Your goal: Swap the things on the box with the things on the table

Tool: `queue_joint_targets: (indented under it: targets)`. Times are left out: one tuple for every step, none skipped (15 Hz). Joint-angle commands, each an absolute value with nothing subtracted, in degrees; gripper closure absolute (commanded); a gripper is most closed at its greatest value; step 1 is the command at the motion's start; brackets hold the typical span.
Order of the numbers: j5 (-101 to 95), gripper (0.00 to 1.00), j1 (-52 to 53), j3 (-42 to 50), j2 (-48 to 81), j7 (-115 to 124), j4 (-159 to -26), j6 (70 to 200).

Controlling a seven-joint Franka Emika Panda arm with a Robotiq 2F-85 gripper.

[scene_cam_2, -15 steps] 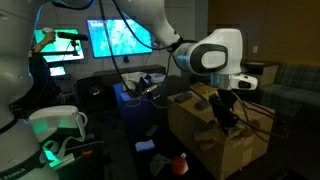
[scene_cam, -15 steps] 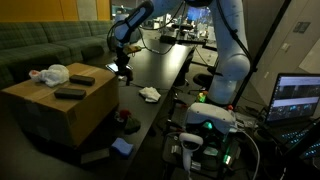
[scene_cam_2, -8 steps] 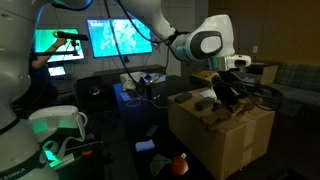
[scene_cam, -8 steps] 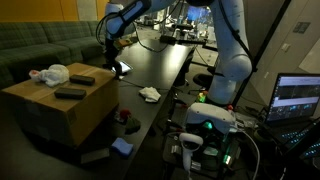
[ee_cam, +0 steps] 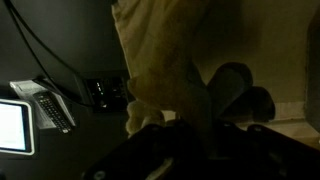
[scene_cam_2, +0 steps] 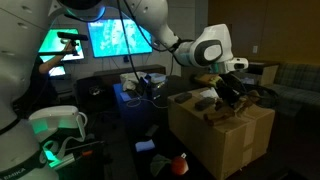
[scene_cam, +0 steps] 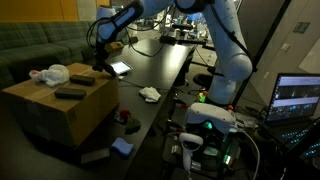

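Observation:
A cardboard box (scene_cam: 60, 108) stands on the black table (scene_cam: 160, 70); it also shows in an exterior view (scene_cam_2: 225, 140). On the box lie a white crumpled bag (scene_cam: 50, 74) and two dark flat things (scene_cam: 82, 79) (scene_cam: 70, 93). A white crumpled cloth (scene_cam: 149, 94) and a lit tablet (scene_cam: 118, 68) lie on the table. My gripper (scene_cam: 98, 63) hangs over the far end of the box top in an exterior view (scene_cam_2: 232, 92). In the wrist view the gripper (ee_cam: 195, 125) is shut on a beige soft thing (ee_cam: 160, 50) that fills the middle of the picture.
A green sofa (scene_cam: 40, 45) stands behind the box. Small things lie on the table by the box, one red (scene_cam: 122, 117) and one blue (scene_cam: 121, 146). A remote (ee_cam: 55, 110) lies next to the lit tablet (ee_cam: 15, 125). Monitors (scene_cam_2: 120, 38) glow in the background.
My gripper has moved from the table edge towards the box, carrying the beige soft thing. The things on the box and the table have not moved.

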State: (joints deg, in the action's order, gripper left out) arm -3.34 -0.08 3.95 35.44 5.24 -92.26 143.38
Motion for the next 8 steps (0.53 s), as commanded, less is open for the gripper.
queue_joint_targets:
  targets:
    - [-3.48, 0.95, -0.02, 2.94, 41.82, 3.45, -83.93, 142.64]
    - [-3.5, 0.95, 0.04, 2.83, 42.93, 3.3, -82.75, 142.45]
    - [-3.69, 0.94, 0.23, 2.86, 44.25, 3.25, -81.36, 142.11]
    - [-3.7, 0.94, 0.28, 2.83, 45.26, 3.06, -80.12, 141.55]
    - [-3.89, 0.92, 0.5, 3.11, 46.19, 3.23, -79.05, 141.17]
    - [-3.92, 0.57, 0.59, 3.27, 46.85, 3.35, -78.0, 140.71]
    - [-4.08, 0.56, 0.74, 3.48, 47.29, 3.53, -77.22, 140.26]
    - [-4.1, 0.5, 0.78, 3.58, 47.49, 3.65, -76.78, 140.21]
